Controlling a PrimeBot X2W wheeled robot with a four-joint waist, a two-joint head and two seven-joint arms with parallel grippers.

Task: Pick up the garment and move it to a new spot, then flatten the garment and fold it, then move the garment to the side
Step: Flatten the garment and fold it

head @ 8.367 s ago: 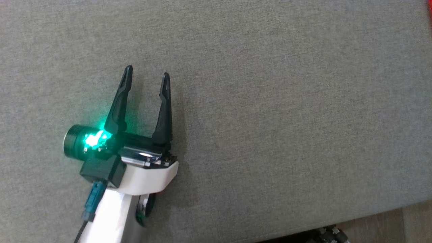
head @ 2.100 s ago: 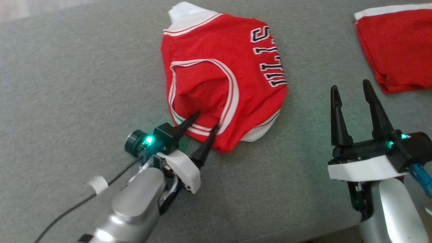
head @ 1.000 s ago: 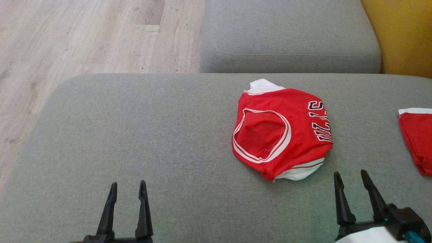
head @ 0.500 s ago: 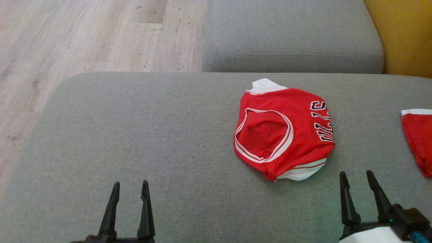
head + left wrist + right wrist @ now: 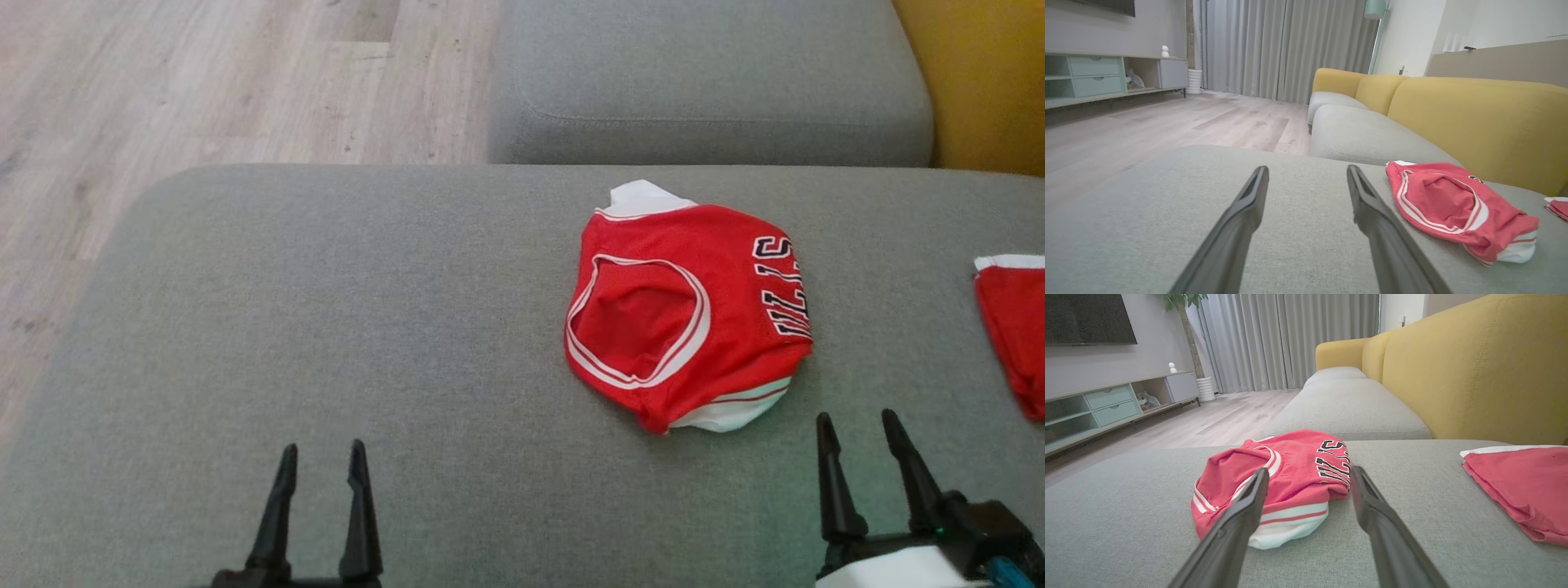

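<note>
Left gripper and right gripper are held low at the near edge of the grey cushion, apparently parked clear of the work. Both pairs of fingers are spread wide, and nothing is gripped or touched. The red jersey is left bunched right of centre, just beyond the right gripper, so flattening and folding are judged not yet done. A second red garment is seen at the far right.

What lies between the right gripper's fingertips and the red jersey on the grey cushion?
Nothing. The stretch between the right gripper and the red jersey is bare grey sofa cushion, as the head view shows.
</note>
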